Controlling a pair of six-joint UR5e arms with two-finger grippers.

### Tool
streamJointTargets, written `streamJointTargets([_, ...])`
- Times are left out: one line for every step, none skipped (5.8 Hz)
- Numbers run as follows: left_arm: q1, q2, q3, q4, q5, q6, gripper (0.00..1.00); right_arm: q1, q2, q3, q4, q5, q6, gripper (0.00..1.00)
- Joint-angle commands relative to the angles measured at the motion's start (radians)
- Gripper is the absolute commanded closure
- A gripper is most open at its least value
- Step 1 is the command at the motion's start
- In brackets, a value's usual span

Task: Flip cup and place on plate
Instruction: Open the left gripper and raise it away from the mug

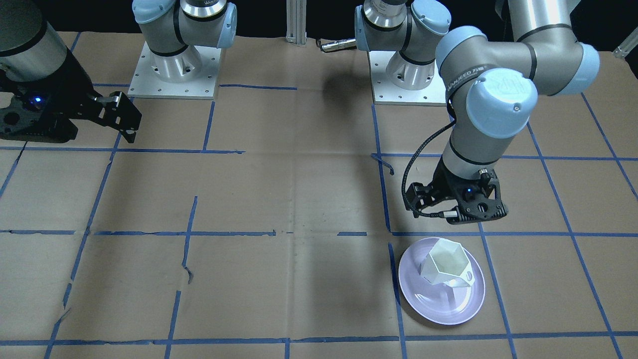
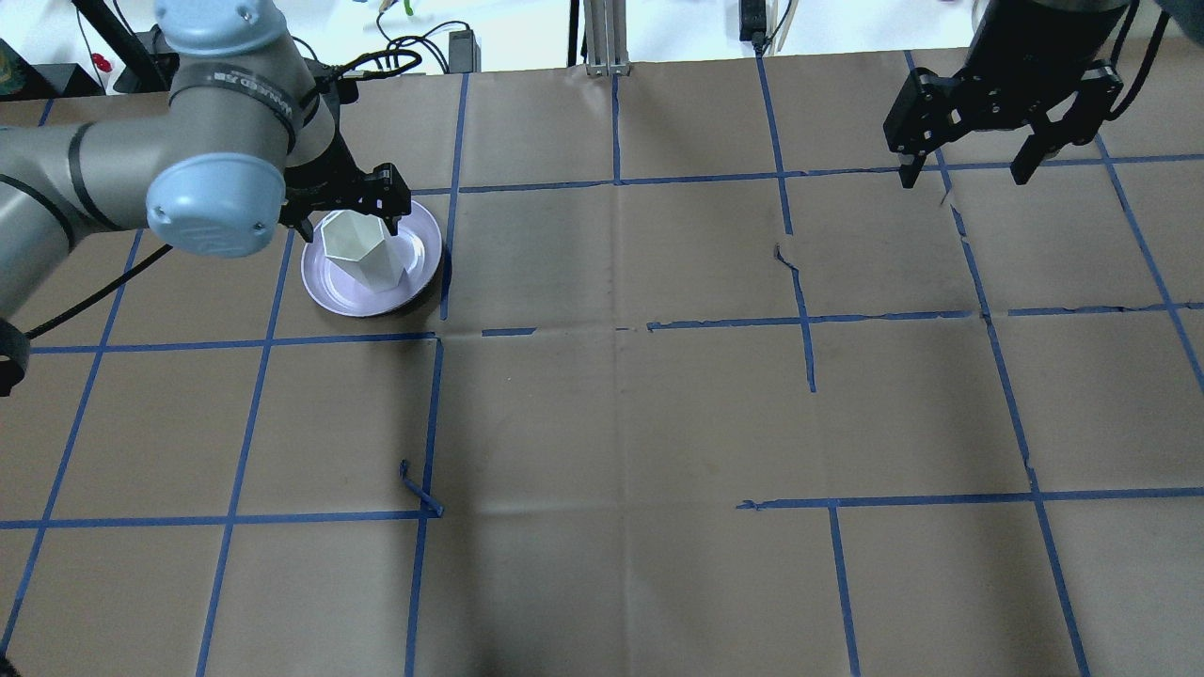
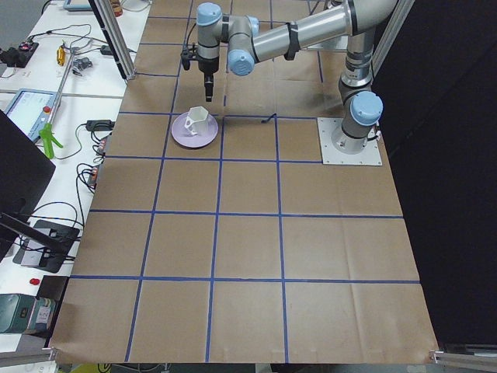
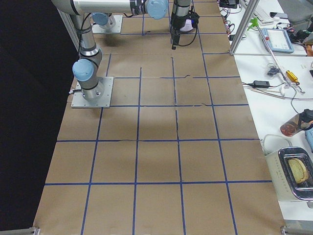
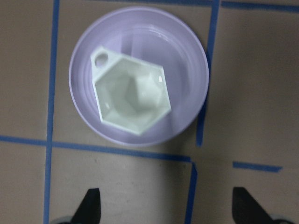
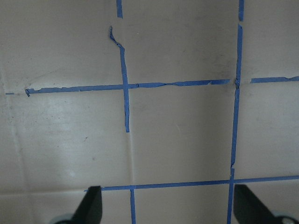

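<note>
Two grippers, both with fingers spread, nothing held. Cup upright, mouth up, standing on plate near its middle, handle toward plate rim. Left gripper hovers above plate, clear of cup. Right gripper well apart, over paper-covered table. Blue tape line just beside plate.

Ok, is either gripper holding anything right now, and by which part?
Nothing is held. The left gripper is open and clear of the cup, which stands rim-up on the plate; the right gripper is open too, far from both.
</note>
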Motion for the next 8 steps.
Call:
streamJointTargets([-0.043, 0.131, 0.056, -0.263, -0.086, -0.01, 0.0, 0.0, 0.0, 0.0, 0.0, 0.0, 0.0, 0.0])
streamJointTargets([-0.05, 0.173, 0.059, -0.326, -0.08, -0.008, 0.0, 0.0, 0.0, 0.0, 0.0, 0.0, 0.0, 0.0])
streamJointTargets([-0.051, 0.185, 0.059, -0.326, -0.081, -0.008, 0.0, 0.0, 0.0, 0.0, 0.0, 0.0, 0.0, 0.0])
streamJointTargets([-0.051, 0.189, 0.059, -0.326, -0.08, -0.008, 0.01, 0.0, 0.0, 0.0, 0.0, 0.0, 0.0, 0.0])
streamJointTargets([-0.051, 0.19, 0.059, -0.325, -0.078, -0.026, 0.01, 0.0, 0.0, 0.0, 0.0, 0.0, 0.0, 0.0])
streamJointTargets([-0.051, 0.19, 0.059, -0.32, -0.08, -0.037, 0.01, 0.0, 0.0, 0.0, 0.0, 0.0, 0.0, 0.0])
streamJointTargets([-0.051, 0.19, 0.059, -0.319, -0.08, -0.037, 0.01, 0.0, 0.0, 0.0, 0.0, 0.0, 0.0, 0.0])
streamJointTargets([-0.051, 0.192, 0.059, -0.319, -0.081, -0.037, 0.01, 0.0, 0.0, 0.0, 0.0, 0.0, 0.0, 0.0])
